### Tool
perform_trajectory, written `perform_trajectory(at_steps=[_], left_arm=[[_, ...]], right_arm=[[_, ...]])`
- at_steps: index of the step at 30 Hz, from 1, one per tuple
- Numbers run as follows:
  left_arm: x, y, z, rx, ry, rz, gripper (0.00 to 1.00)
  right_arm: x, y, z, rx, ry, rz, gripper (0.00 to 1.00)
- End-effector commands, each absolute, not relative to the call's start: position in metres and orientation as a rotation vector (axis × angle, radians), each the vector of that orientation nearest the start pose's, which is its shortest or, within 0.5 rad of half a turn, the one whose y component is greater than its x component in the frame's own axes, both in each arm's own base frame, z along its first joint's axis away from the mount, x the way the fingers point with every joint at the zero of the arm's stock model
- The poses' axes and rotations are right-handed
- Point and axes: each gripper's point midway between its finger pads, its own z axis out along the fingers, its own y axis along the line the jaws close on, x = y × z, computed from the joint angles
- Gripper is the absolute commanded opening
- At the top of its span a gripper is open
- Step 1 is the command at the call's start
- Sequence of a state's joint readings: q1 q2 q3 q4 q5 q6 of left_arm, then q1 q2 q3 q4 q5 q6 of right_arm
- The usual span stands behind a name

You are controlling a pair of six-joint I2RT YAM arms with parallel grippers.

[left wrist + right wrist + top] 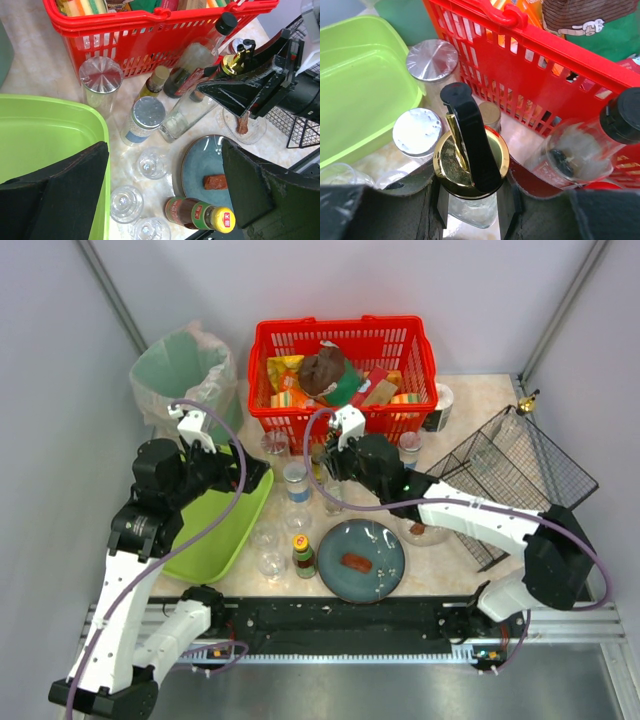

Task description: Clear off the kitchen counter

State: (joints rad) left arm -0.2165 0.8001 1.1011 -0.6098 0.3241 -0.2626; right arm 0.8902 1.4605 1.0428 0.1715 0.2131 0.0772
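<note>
**Presently: right tool clamped on a pourer bottle, left tool spread wide**

The right gripper is seen closed around a clear glass bottle. Its dark, flat pads are pressed against both sides of the glass just under the bottle's polished gold collar. A slim black spout is tilted up out of that collar. The bottle is held upright, close in front of the red plastic lattice basket.

The left gripper is held with its broad matte black fingers far apart. Nothing is gripped or touched between them. It is poised over the inner edge of the smooth lime-green tray.

The kitchen counter, a pale mottled stone slab, is spread beneath everything. It is crowded between the tray and a black wire rack.

Round silver-lidded jars, small clear tumblers and a yellow-capped sauce bottle are set on the stone. A glazed blue-grey plate is set beside them, with a small reddish piece on it.
</note>
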Motion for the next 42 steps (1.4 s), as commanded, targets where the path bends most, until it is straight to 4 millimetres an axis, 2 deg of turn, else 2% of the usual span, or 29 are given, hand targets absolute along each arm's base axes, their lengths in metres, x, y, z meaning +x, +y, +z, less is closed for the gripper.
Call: perform_trajectory(at_steps=[1, 4, 7, 11, 15, 23, 30, 37, 42], left_arm=[[0.237, -0.127, 0.347, 0.22, 1.805, -0.674, 0.98], [0.235, -0.129, 0.35, 0.229, 1.791, -0.689, 0.98], [0.236, -0.129, 0.348, 0.227, 1.802, -0.687, 0.99], [0.238, -0.129, 0.342, 0.224, 1.824, -0.688, 0.98], [0.241, -0.13, 0.338, 0.22, 1.828, -0.692, 0.98], [0.251, -0.135, 0.332, 0.227, 1.801, -0.715, 0.98], [0.26, -0.14, 0.316, 0.234, 1.83, -0.736, 0.98], [0.258, -0.144, 0.317, 0.244, 1.835, -0.759, 0.98], [0.255, -0.143, 0.322, 0.24, 1.827, -0.759, 0.98]], right_arm=[[0.322, 0.329, 0.291, -0.521, 1.642, 0.452, 0.0], [0.318, 0.324, 0.318, -0.503, 1.602, 0.483, 0.0], [0.312, 0.32, 0.353, -0.481, 1.587, 0.518, 0.0], [0.304, 0.292, 0.38, -0.418, 1.608, 0.468, 0.0], [0.294, 0.248, 0.41, -0.313, 1.605, 0.418, 0.0], [0.285, 0.137, 0.459, -0.082, 1.576, 0.236, 0.0], [0.256, 0.057, 0.507, 0.079, 1.477, -0.009, 0.0], [0.24, -0.006, 0.533, 0.214, 1.42, -0.28, 0.0], [0.244, -0.035, 0.532, 0.281, 1.417, -0.4, 0.0]])
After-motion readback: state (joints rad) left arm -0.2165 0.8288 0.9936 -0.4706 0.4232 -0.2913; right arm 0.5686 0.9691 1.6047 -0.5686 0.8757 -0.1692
